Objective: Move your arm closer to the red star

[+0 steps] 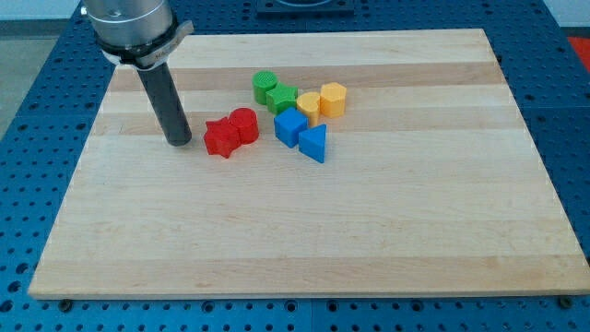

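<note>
- The red star (220,138) lies on the wooden board (304,240) left of centre, touching a red cylinder (243,124) at its right and slightly farther side.
- My tip (180,143) rests on the board just beside the star, to its left, with a thin strip of bare wood between them; the task looks all but complete.
- The arm carries no pincer at all, only the straight dark rod, so there is nothing to spread or press together.
- Risk, as a judgement: any further push to the right would likely strike the star and shove it into the red cylinder, displacing both when only an approach is asked for.
- A harder shove could carry the red pair on toward the cluster at right: a green cylinder (265,86) and a green block (282,98) of unclear shape on the far side, a blue cube (290,126) and a blue triangle (313,143) nearer, a yellow block (309,105) of uncertain shape and a yellow hexagon (333,98) at the right edge of the group.
- The rod stands over the spot just left of the star, so a view of the last gap is narrow and contact may be hard to judge.
- No containers appear in the scene; every block sits directly on the board, which lies on a blue perforated table (37,111).
</note>
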